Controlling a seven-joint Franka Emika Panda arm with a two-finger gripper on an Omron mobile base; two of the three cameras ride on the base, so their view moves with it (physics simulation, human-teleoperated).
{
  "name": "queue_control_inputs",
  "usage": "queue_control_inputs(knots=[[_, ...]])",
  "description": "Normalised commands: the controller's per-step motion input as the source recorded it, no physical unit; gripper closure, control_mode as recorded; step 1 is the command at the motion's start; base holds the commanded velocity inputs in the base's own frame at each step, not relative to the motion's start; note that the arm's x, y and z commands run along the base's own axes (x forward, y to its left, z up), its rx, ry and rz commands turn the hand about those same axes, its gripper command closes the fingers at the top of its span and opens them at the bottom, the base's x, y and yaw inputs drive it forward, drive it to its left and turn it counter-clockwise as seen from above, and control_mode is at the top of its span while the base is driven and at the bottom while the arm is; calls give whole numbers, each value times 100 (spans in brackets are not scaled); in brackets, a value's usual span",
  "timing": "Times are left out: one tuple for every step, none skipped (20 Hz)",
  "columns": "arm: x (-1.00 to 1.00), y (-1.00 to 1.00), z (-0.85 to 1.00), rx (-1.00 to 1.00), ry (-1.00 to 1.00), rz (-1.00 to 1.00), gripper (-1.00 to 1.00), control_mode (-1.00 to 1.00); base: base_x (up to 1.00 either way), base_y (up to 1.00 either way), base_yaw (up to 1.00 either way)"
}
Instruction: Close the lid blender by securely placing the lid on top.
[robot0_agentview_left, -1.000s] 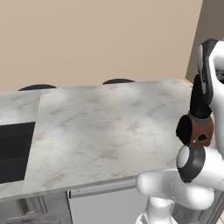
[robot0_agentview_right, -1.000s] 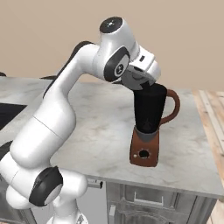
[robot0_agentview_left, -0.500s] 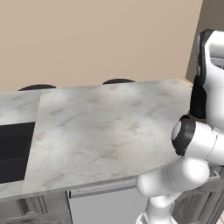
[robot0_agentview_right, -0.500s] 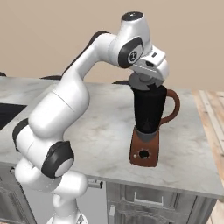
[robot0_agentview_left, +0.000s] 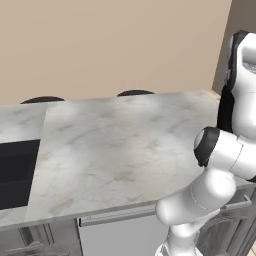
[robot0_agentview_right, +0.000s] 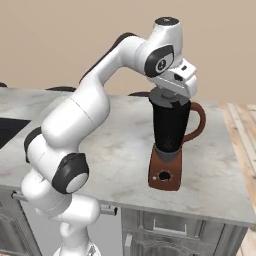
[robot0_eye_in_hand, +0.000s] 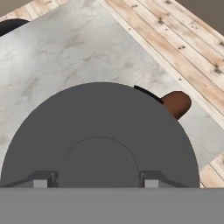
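One lid (robot0_eye_in_hand: 100, 144) tops one blender (robot0_agentview_right: 170, 150).

Pale grey marbled bench (robot0_agentview_left: 115, 150), long, square at far right corner. Dark recessed opening (robot0_agentview_left: 17, 172) set into its left end. Three black stool seats (robot0_agentview_left: 135, 93) behind far edge. Tan wall (robot0_agentview_left: 110, 45) beyond. Light wood plank floor (robot0_eye_in_hand: 183, 48) beside the bench

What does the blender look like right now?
The blender stands upright on the marble counter near its right end. It has a rust-brown base with a dark round dial, a tall black jar that widens upward, and a curved brown handle. The dark grey lid sits at the jar's top, with the gripper right on it.
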Motion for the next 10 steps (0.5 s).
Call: queue_control_inputs(knots=[[0, 0, -25, 2, 0, 0, 100, -100, 0, 0, 0], [0, 0, -21, 1, 0, 0, 100, -100, 0, 0, 0], [0, 0, -19, 1, 0, 0, 100, -100, 0, 0, 0], [6, 0, -17, 0, 0, 0, 100, -100, 0, 0, 0], [4, 0, -21, 0, 0, 0, 100, -100, 0, 0, 0], [15, 0, -20, 0, 0, 0, 100, -100, 0, 0, 0], [8, 0, -23, 0, 0, 0, 100, -100, 0, 0, 0], [0, 0, -29, 0, 0, 0, 100, -100, 0, 0, 0], [0, 0, -34, 0, 0, 0, 100, -100, 0, 0, 0], [9, 0, -35, 0, 0, 0, 100, -100, 0, 0, 0]])
